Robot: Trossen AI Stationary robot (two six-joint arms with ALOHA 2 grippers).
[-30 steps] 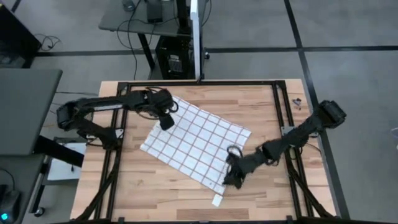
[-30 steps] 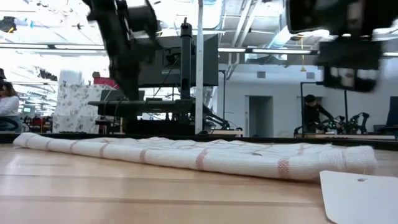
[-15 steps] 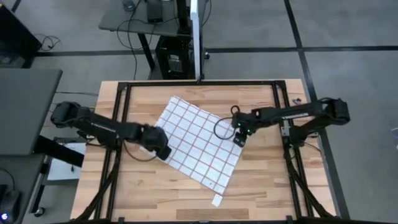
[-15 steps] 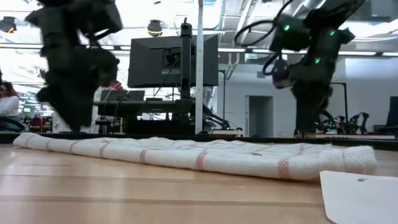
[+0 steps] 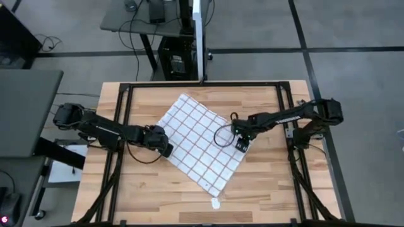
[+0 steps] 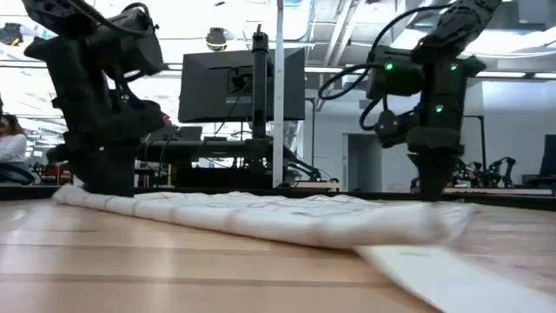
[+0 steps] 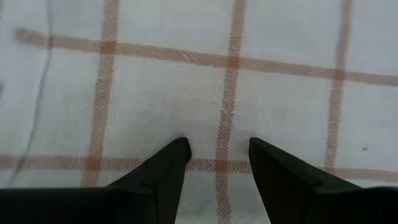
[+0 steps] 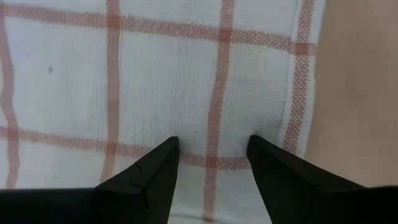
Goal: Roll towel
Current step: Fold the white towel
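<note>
The wooden tabletop (image 5: 265,183) carries the towel (image 5: 201,144), spread flat at its middle like a diamond. The left end effector (image 5: 165,149) presses the towel's left corner, fingers parted, gripping nothing. The right end effector (image 5: 242,144) does likewise at the right corner.

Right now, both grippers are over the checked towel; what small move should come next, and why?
Probably keep both pressed down and go on turning the towel clockwise: the left gripper and right gripper are open over opposite corners of the flat, unrolled towel, and neither visibly holds cloth.

A small white scrap (image 5: 215,203) lies on the wooden table (image 5: 265,189)
</note>
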